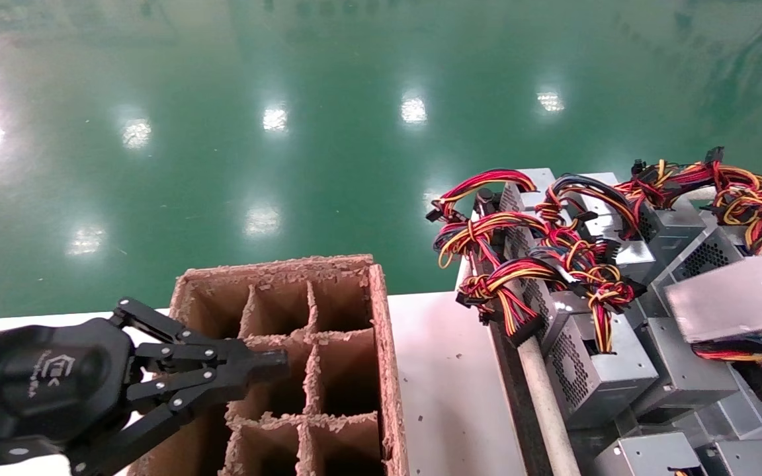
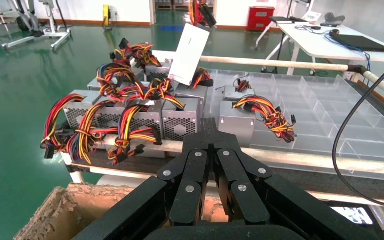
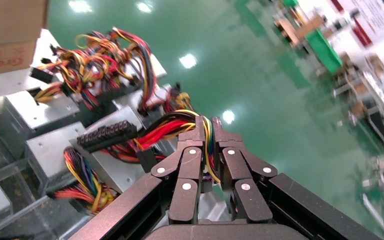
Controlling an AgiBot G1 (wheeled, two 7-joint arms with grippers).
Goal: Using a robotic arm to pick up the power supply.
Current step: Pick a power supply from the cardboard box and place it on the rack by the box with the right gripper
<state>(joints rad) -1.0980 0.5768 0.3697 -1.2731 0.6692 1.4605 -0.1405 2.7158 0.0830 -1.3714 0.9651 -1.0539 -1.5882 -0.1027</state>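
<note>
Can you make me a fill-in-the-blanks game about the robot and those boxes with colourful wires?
1. The shiny floor is coloured ___.
2. The left gripper hovers over a brown ___ crate.
3. The left gripper's fingers are ___ and hold nothing.
4. The right gripper holds one power supply up ___ the other ones.

Missing words: green; cardboard; shut; above

Left claw (image 1: 268, 367) held low with fingers together; right claw (image 3: 209, 131) fingers pinched nearly together.
</note>
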